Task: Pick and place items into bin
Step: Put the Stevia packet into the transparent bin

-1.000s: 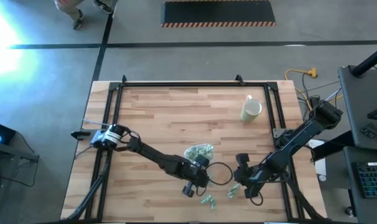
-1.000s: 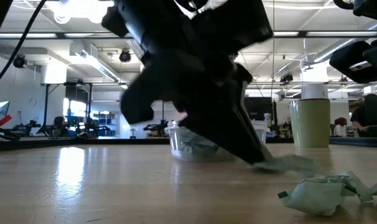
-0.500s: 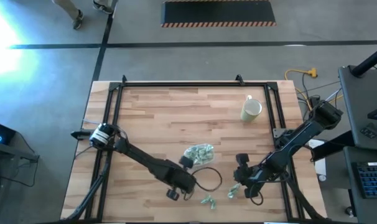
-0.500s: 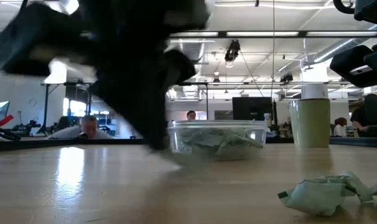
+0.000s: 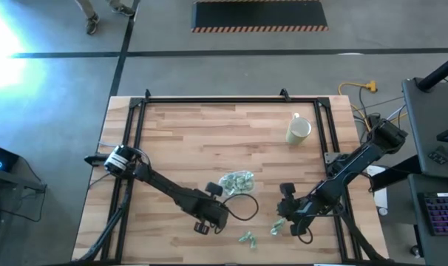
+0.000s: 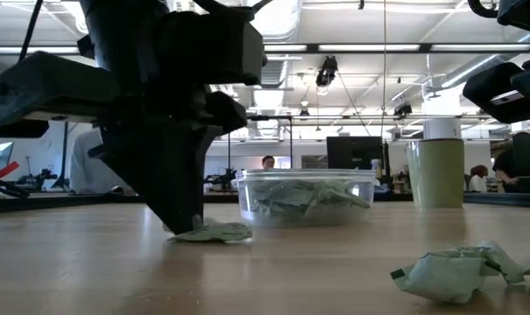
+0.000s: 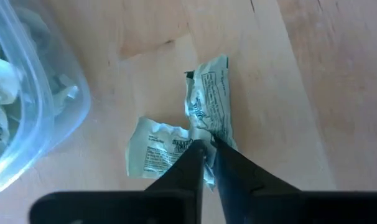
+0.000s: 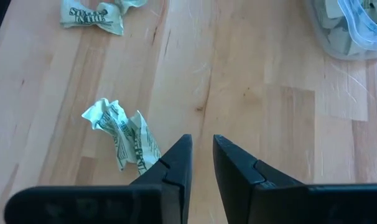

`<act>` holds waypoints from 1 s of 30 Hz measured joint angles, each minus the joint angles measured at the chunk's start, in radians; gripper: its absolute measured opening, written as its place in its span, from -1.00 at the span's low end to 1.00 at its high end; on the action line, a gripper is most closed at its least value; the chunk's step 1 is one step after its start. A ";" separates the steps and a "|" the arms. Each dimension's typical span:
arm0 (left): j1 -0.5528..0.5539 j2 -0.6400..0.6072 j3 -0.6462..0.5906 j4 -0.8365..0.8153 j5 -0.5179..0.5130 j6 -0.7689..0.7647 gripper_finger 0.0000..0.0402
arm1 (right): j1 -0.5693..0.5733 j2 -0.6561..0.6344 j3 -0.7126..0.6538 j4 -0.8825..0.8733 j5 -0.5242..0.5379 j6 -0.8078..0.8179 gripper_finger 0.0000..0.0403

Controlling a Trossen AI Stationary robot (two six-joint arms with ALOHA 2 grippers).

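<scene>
High view: I see the left gripper (image 5: 202, 224) low near the table's (image 5: 187, 140) front edge, just front-left of the bin (image 5: 236, 181); the right gripper (image 5: 286, 209) sits toward the front-right corner, with two loose items (image 5: 247, 238) between them.

Low view: the left gripper's tip meets a flattened wrapper (image 6: 211, 233) beside the bin.

Left wrist view: its fingers (image 7: 190, 171) are pinched on that wrapper.

Right wrist view: the right fingers (image 8: 176, 165) stand slightly parted, holding nothing, beside a crumpled item (image 8: 121, 134).
</scene>
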 joint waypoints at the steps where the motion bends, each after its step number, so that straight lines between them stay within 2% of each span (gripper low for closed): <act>1: -0.001 -0.005 -0.002 0.000 -0.003 0.000 -0.85 | 0.000 0.000 0.000 0.002 0.000 0.000 -0.72; 6: -0.002 -0.022 -0.002 0.004 -0.024 -0.001 -0.59 | 0.000 0.000 0.000 0.002 0.000 0.000 -0.72; 9: -0.002 -0.022 -0.005 0.000 -0.025 -0.002 -0.51 | 0.000 0.000 -0.002 0.003 0.000 0.000 -0.72; 30: -0.001 -0.050 -0.048 0.043 -0.026 -0.052 -0.49 | 0.000 -0.001 -0.005 0.015 0.026 -0.008 -0.72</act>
